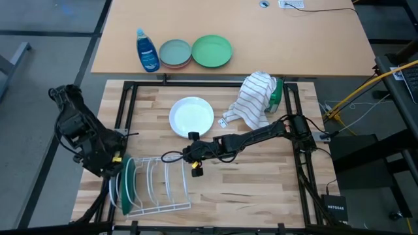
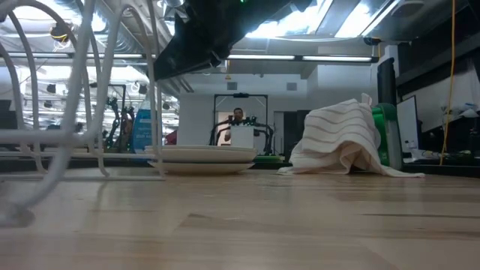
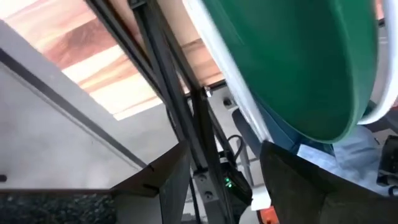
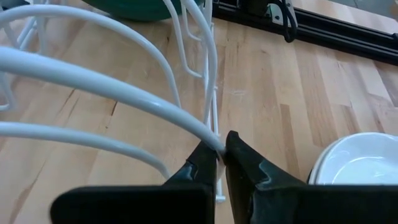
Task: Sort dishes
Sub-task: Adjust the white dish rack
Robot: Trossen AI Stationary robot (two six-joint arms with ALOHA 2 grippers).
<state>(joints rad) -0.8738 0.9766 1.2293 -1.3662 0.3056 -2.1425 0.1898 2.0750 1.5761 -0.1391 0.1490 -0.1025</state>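
Note:
A white wire dish rack (image 1: 153, 186) stands at the table's near left. A dark green plate (image 1: 129, 181) stands on edge in its left end, with a white rim (image 3: 217, 62) beside it. A stack of white plates (image 1: 191, 117) lies flat in the table's middle. My right gripper (image 1: 191, 155) is at the rack's far right corner, shut on a rack wire. My left gripper (image 1: 117, 155) is open by the rack's left end, just beside the green plate (image 3: 298, 56), and holds nothing. My right gripper pinches one curved white wire hoop of the rack (image 4: 214, 142) between its two fingertips (image 4: 245, 158). The fingers lie across the wire and slant down from the table's right. The rack stands on the table.
A striped towel (image 1: 251, 98) lies heaped at the far right over a green object (image 1: 277, 94). On the tan table beyond stand a blue soap bottle (image 1: 147, 51), a grey-blue plate on a pink one (image 1: 175, 53) and a light green plate (image 1: 211, 51). A black frame (image 1: 196, 83) borders the tabletop.

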